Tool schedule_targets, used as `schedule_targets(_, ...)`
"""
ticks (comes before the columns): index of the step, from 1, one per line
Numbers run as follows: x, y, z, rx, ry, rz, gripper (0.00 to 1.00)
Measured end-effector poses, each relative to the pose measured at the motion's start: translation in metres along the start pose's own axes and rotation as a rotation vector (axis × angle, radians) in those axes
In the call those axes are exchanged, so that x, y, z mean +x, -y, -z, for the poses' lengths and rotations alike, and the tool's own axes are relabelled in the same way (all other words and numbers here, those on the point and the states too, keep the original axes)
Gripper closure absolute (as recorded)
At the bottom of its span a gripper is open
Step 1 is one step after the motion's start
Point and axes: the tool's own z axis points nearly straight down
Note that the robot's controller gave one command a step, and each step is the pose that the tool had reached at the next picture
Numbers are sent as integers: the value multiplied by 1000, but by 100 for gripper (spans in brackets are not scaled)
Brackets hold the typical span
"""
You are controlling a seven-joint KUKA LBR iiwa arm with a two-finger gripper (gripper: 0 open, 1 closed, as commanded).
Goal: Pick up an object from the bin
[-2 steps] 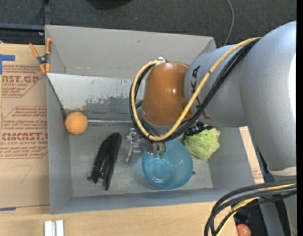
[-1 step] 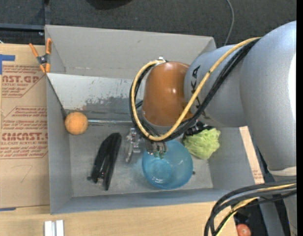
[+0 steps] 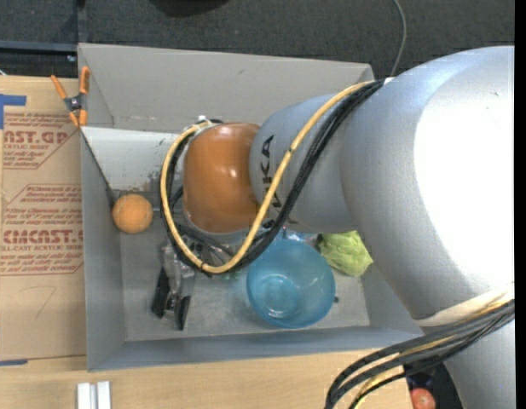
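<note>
Gripper [image 3: 171, 305]: hangs parted and empty low over bin floor [image 3: 135, 318] (nothing lifted yet), orange ball [image 3: 132, 213] just beyond, blue bowl [image 3: 290, 290] beside.

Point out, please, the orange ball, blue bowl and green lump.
orange ball [image 3: 132, 213], camera view, its middle.
blue bowl [image 3: 288, 291], camera view, its inner bottom.
green lump [image 3: 348, 253], camera view, its visible middle.
</note>
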Motion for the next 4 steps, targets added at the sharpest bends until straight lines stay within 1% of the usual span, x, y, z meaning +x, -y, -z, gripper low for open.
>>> schedule_targets(1, -5, 24, -11, -11, 15, -138, 100)
schedule_targets(2, -3, 42, -16, -4, 10, 331, 0)
schedule_targets(3, -3, 50, -17, -5, 9, 637, 0)
schedule_targets(4, 7, 59, 69, -5, 18, 489, 0)
